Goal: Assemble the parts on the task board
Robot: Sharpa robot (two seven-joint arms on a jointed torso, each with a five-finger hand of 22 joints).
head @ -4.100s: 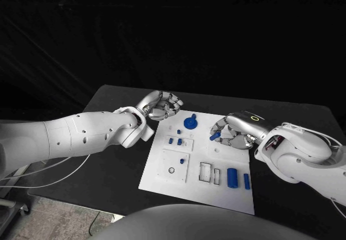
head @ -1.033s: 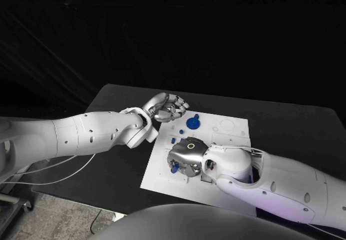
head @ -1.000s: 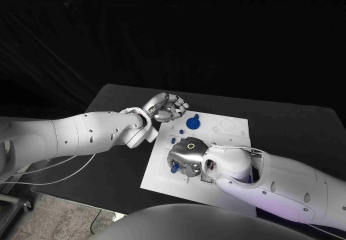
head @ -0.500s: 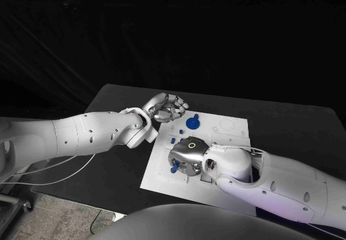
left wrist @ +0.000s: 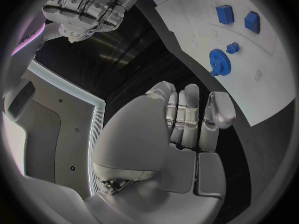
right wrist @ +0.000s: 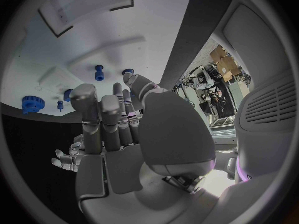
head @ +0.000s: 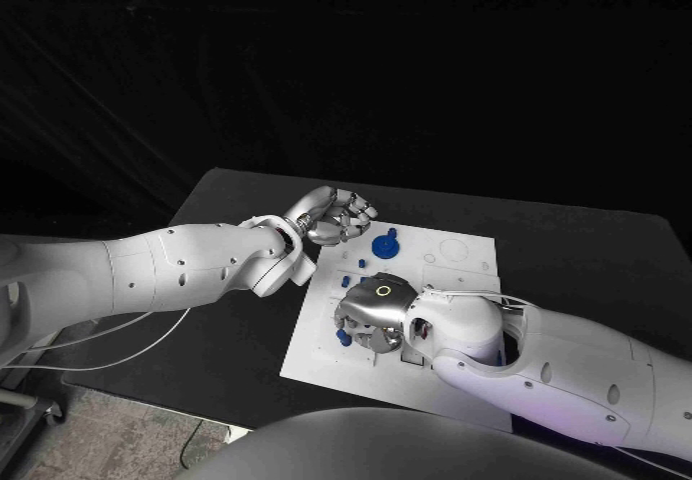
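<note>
Assembly was judged partly done; loose parts were left on the task board (head: 459,262).
Head view: right hand (head: 372,318) was lowered over the board's near-left area, a blue part (head: 345,337) seen at its fingers; hold could not be told. Left wrist view: left hand (left wrist: 187,122) was curled, empty, off the board beside the blue gear (left wrist: 217,56). Right wrist view: fingers (right wrist: 102,119) were seen half-curled above blue pegs (right wrist: 99,72).

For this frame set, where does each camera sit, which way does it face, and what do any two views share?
Head view: on the robot's head, looking down at the task board; both white arms show, left hand at the board's far edge, right hand over it.
Left wrist view: behind the left hand, facing the board.
Right wrist view: behind the right hand, facing the board.
Shared: all three show the blue gear.
</note>
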